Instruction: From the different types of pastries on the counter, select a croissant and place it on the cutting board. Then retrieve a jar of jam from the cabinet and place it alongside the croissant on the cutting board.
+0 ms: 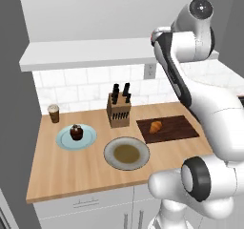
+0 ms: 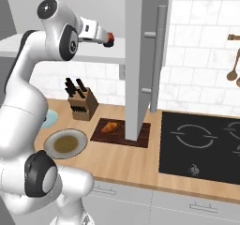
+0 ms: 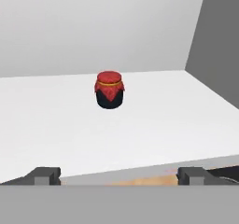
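The jar of jam (image 3: 109,90), dark with a red cloth top, stands upright on the white cabinet shelf (image 3: 51,120). My gripper (image 3: 119,175) is open at the shelf's front edge, level with the jar and well short of it, with nothing between the fingertips (image 3: 44,175). The golden croissant (image 1: 155,126) lies on the dark cutting board (image 1: 178,128) on the wooden counter (image 1: 66,171). It also shows on the board (image 2: 105,135) in the right base view, as the croissant (image 2: 110,126). A chocolate cupcake (image 1: 76,131) sits on a pale blue plate (image 1: 64,141).
A knife block (image 1: 118,109) stands behind a round grey-brown plate (image 1: 126,153). A coffee cup (image 1: 53,113) is at the back left. A grey cabinet side wall (image 3: 214,41) bounds the shelf on the right. An open door panel (image 2: 140,55) hangs over the board, beside a black cooktop (image 2: 201,146).
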Robot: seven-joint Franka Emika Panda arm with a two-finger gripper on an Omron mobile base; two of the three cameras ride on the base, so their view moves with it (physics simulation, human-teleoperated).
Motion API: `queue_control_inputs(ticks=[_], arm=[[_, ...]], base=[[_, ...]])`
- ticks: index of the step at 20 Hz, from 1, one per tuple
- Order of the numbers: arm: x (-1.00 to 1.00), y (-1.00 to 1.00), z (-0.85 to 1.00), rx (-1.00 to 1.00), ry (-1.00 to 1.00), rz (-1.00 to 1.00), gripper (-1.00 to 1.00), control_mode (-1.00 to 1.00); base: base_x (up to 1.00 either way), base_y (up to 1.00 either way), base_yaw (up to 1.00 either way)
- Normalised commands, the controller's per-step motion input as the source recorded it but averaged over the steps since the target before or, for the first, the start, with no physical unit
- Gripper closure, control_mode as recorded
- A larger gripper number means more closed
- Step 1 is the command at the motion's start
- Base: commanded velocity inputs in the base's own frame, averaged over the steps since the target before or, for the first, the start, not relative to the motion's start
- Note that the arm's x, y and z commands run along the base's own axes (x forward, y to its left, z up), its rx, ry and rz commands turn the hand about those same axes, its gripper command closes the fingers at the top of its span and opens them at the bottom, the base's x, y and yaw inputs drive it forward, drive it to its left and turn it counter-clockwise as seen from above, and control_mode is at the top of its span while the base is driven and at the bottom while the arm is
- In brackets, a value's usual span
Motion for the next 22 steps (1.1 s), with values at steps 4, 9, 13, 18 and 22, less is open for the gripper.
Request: queue_control_inputs(ticks=[4, 9, 13, 18, 22], arm=[[0.78, -0.15, 0.00, 0.07, 0.00, 0.00, -1.00, -1.00], [0.44, -0.13, 0.00, 0.00, 0.00, 0.03, -1.00, -1.00], [0.33, 0.00, -0.07, 0.00, 0.00, 0.03, -1.00, -1.00], [0.34, 0.00, -0.16, 0.00, 0.00, 0.06, -1.00, -1.00], [0.36, -0.01, -0.02, 0.00, 0.00, 0.01, -1.00, -1.00]], base=[[0.00, 0.00, 0.00], [0.00, 0.00, 0.00], [0.00, 0.00, 0.00], [0.00, 0.00, 0.00], [0.00, 0.00, 0.00]])
